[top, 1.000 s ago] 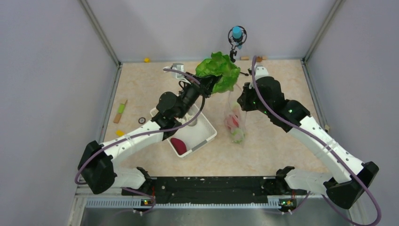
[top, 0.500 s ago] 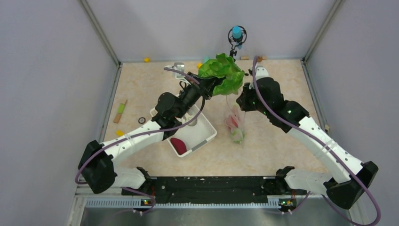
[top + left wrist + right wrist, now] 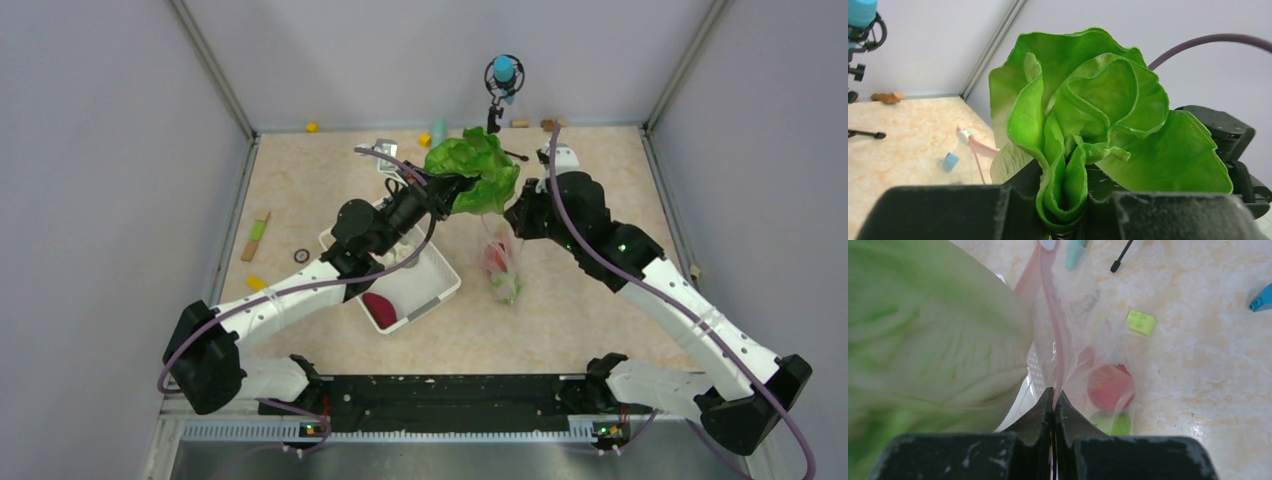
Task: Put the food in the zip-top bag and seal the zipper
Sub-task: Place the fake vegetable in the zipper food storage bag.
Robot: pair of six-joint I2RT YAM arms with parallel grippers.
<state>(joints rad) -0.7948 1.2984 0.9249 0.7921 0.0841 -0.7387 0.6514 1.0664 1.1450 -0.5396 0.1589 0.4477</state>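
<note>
Upper centre of the top view, the cabbage (image 3: 475, 170) sits clamped in the left gripper (image 3: 1063, 210). Just below, the bag (image 3: 500, 262) hangs by its zipper (image 3: 1050, 315), which is pinched in the right gripper (image 3: 1054, 400). A red apple (image 3: 1109, 386) and a green apple (image 3: 1113, 424) lie inside.

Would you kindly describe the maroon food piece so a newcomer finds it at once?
Find the white basket beneath the left arm. The maroon root lies in its near corner; unlike the red apple, it is darker and outside the clear bag.
</note>
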